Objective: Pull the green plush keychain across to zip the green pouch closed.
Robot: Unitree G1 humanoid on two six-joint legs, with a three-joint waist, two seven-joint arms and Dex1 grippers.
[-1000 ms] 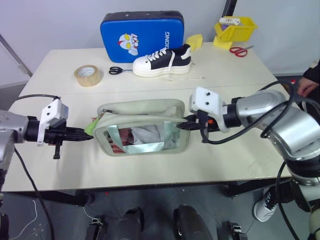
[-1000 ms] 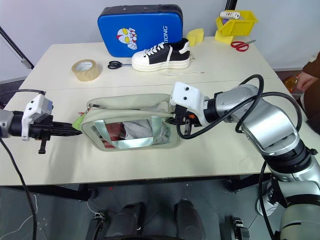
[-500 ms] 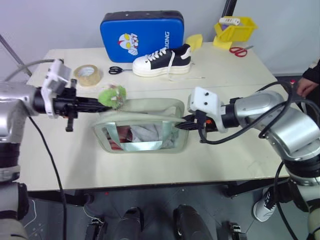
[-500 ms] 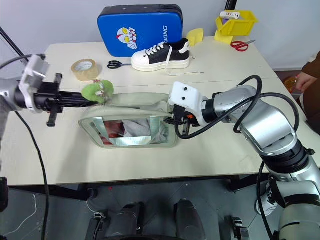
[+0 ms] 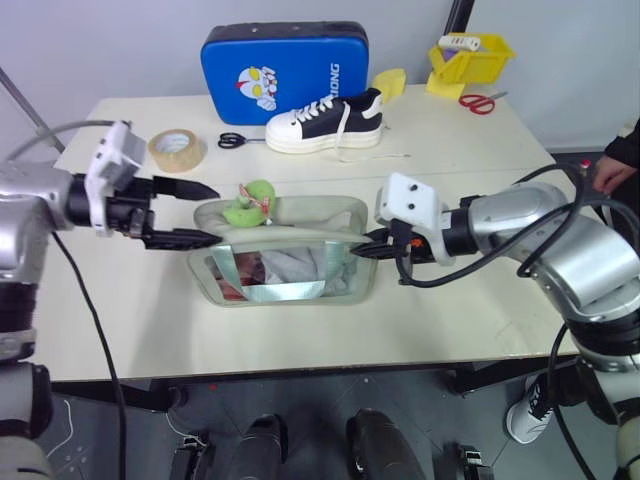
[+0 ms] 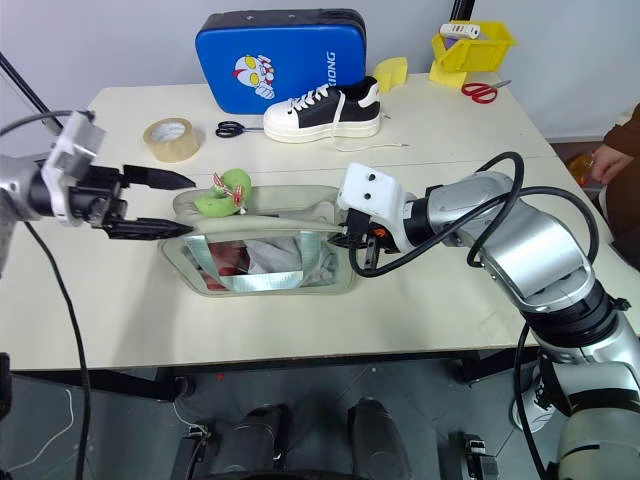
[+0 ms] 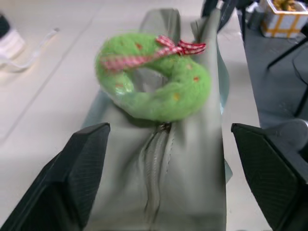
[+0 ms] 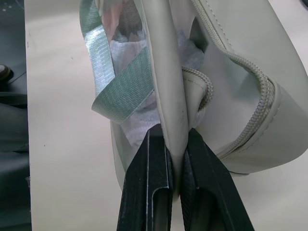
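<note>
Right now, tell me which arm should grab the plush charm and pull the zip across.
Left. The left gripper is open right beside the green plush keychain, which lies free on the green pouch. The right gripper is shut on the pouch's far end, bracing it.

fuzzy green plush keychain, smooth (faux leather) green pouch

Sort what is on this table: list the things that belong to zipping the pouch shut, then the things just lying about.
Belongs to the job:
- green pouch
- green plush keychain on the pouch's top
- left gripper, open
- right gripper, shut on the pouch's end

Lying about:
- blue pad
- sneaker
- tape roll
- black scissors
- yellow bin
- red scissors
</note>
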